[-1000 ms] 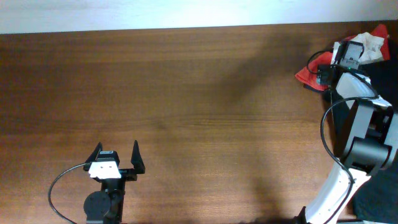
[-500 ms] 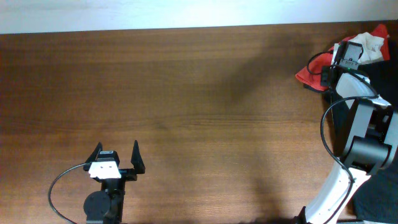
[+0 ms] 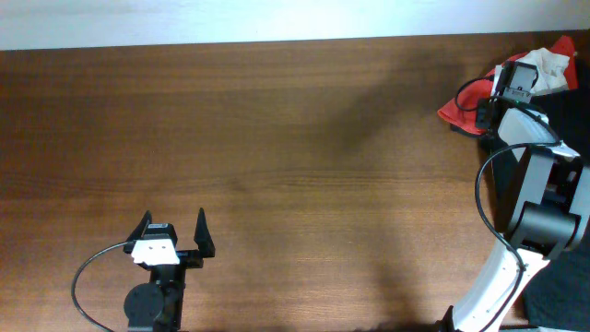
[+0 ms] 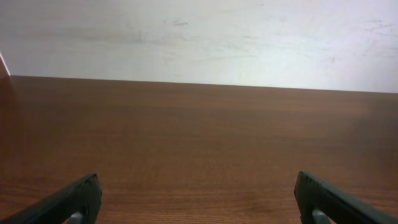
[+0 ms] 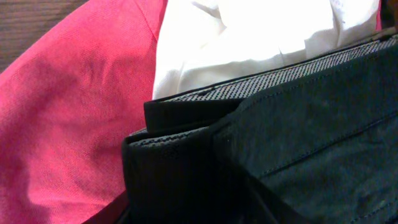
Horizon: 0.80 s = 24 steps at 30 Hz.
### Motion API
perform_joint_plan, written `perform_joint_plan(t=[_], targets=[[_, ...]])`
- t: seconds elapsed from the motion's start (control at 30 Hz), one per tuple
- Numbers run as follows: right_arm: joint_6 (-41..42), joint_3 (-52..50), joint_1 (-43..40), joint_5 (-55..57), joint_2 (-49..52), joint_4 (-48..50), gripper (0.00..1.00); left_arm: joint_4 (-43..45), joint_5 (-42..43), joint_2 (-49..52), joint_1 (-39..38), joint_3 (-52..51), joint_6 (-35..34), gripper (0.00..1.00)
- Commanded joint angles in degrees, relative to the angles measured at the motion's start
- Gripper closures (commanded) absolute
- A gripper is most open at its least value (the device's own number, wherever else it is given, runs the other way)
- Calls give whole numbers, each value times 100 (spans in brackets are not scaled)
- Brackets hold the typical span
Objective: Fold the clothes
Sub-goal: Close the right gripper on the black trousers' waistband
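The clothes lie in a pile at the table's far right back corner: a red cloth (image 3: 452,111), a white cloth (image 3: 555,66) and a black garment. My right gripper (image 3: 481,109) is down in this pile. In the right wrist view its dark fingers (image 5: 186,199) stand apart low in the frame, a fold of the black garment (image 5: 298,130) between them, with the red cloth (image 5: 74,106) to the left and the white cloth (image 5: 249,31) above. My left gripper (image 3: 173,219) is open and empty near the front left; in the left wrist view (image 4: 196,190) only bare table lies between its fingers.
The brown wooden table (image 3: 295,138) runs to a white wall (image 4: 199,37) at the back. The right arm's forearm is at the right edge, with a cable looping beside it.
The right wrist has shifted very slightly at the clothes pile. The left arm has not moved.
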Motion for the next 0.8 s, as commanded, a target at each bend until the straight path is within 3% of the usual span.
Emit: perform_joint_plan(t=[0.0, 0.07, 0.23, 0.33, 0.47, 0.77], targets=[[39, 94, -4, 50, -225, -48, 58, -2, 61, -42, -15, -31, 111, 1], [42, 94, -4, 118, -280, -72, 58, -2, 61, -42, -15, -31, 111, 1], [42, 94, -4, 197, -476, -109, 77, -2, 61, -42, -15, -31, 111, 1], [42, 94, -4, 197, -601, -129, 96, -2, 61, -42, -15, -31, 111, 1], [79, 94, -4, 201, -702, -166, 96, -2, 61, -42, -15, -31, 111, 1], [1150, 94, -7, 1060, -1204, -188, 96, -2, 61, -42, -15, -31, 111, 1]])
